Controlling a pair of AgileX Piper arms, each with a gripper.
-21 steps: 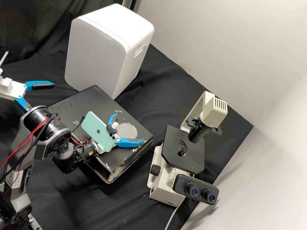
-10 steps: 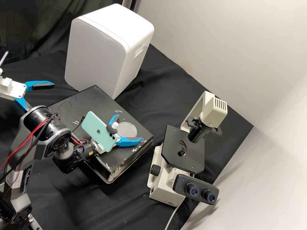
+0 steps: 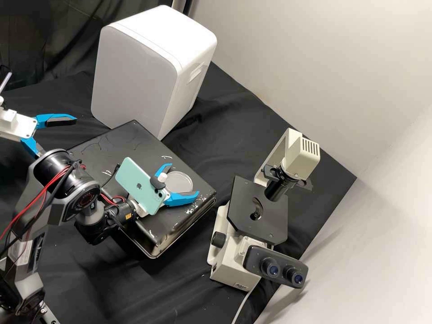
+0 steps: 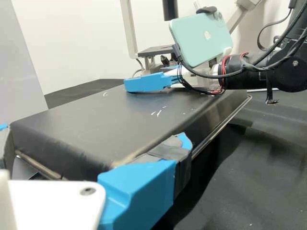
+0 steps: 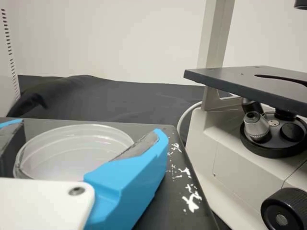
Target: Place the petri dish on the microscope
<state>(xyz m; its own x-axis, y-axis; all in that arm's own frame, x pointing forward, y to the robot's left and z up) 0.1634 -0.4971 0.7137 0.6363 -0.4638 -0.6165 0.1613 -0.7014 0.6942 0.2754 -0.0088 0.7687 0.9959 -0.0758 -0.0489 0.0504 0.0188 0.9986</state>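
The right gripper (image 3: 182, 180) is straddling the petri dish (image 3: 178, 183), fingers spread wide and gripping nothing, while the dish is lying on the black slab (image 3: 130, 144) left of the microscope (image 3: 258, 211), apparently lining up a pinch.

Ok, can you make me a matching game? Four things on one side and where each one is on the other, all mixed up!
Things:
1. clear round plastic petri dish
2. tall white plastic box
3. mint green phone
4. flat black microscope stage

Places:
A. fixed on the arm just behind the right pincer
B. at the back of the bench
C. on the beige microscope, nothing on it
D. on the black tray, between that pincer's open fingers

Pairs: 1-D, 2-B, 3-A, 4-C
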